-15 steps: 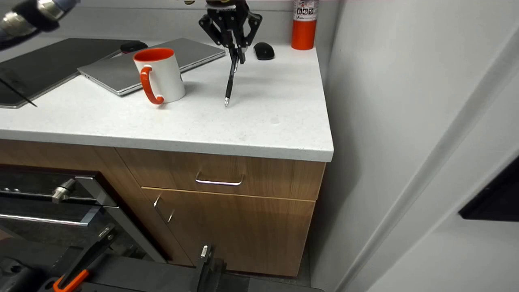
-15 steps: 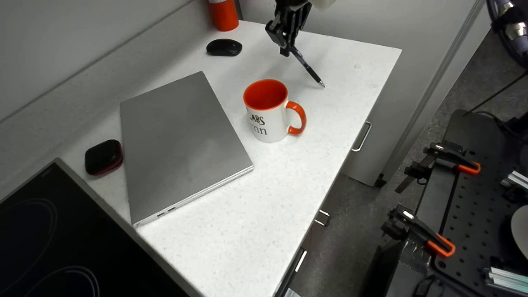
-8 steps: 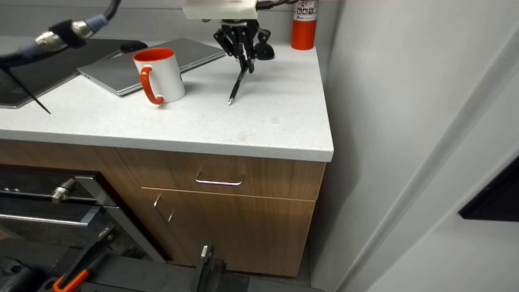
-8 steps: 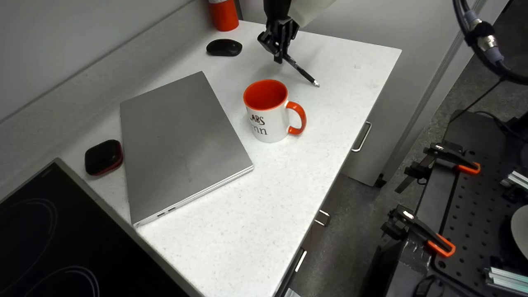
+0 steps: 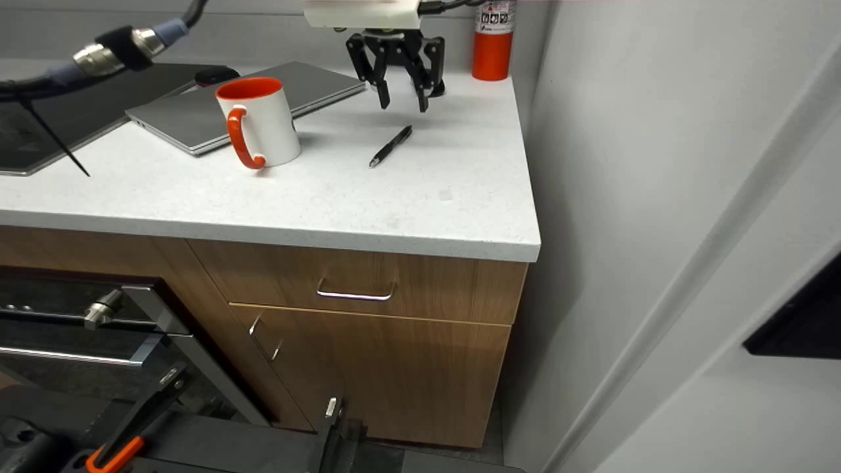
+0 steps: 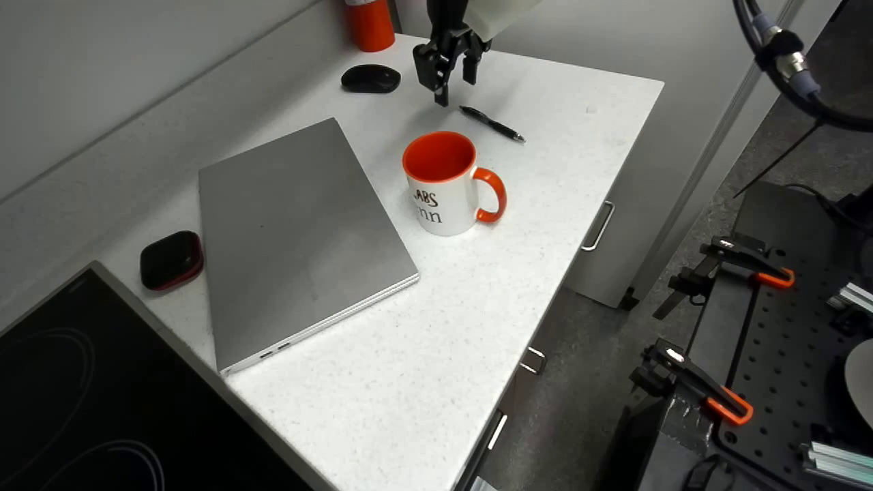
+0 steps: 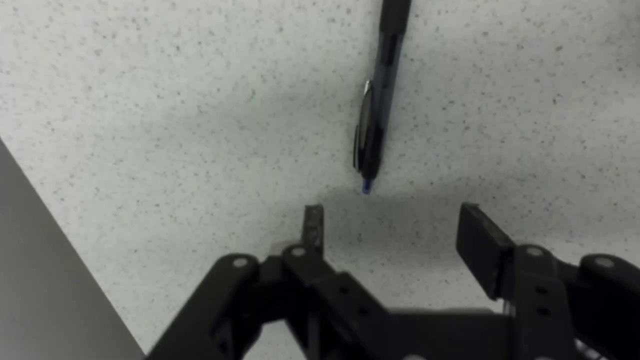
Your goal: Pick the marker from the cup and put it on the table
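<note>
In an exterior view the hand (image 5: 403, 106), spread and holding nothing, hangs at upper centre, and just below it the marker (image 5: 391, 146) lies flat on the table (image 5: 453, 213). In an exterior view the cup (image 6: 447, 199) stands upright at mid-frame, below and left of the marker. In the wrist view the marker's end stops short of the parted fingers (image 7: 480, 245), so the placing looks done; best rise straight up, fingers wide, before swinging sideways.

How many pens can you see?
1. The black pen lies on the white countertop, apart from the mug and the robot's open fingers. Another could hide behind something or deep in the mug.
</note>
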### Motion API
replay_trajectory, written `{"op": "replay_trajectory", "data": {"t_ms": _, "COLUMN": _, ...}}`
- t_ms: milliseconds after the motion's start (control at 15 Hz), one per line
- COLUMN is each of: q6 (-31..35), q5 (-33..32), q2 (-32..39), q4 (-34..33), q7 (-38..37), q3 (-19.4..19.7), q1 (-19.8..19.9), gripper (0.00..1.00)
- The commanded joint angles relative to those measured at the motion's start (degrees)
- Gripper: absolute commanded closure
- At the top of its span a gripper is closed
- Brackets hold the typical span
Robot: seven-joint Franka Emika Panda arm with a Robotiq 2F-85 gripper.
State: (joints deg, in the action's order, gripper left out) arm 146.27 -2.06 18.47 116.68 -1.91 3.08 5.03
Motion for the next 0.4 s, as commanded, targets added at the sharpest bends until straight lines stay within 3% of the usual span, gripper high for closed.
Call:
{"op": "replay_trajectory", "data": {"t_ms": 0, "q6": -2.6, "q5": 2.7, "q2": -2.9, "q4": 0.1, "q7": 1.8, "q3": -0.5, "q1": 0.3, "gripper": 0.01}}
{"op": "replay_trajectory", "data": {"t_ms": 333, "q6": -3.1, "q5": 1.8, "q2": -3.1, "q4": 0.0, "q7": 2.0, "q3": -0.1, "q1": -0.4, "gripper": 0.0}}
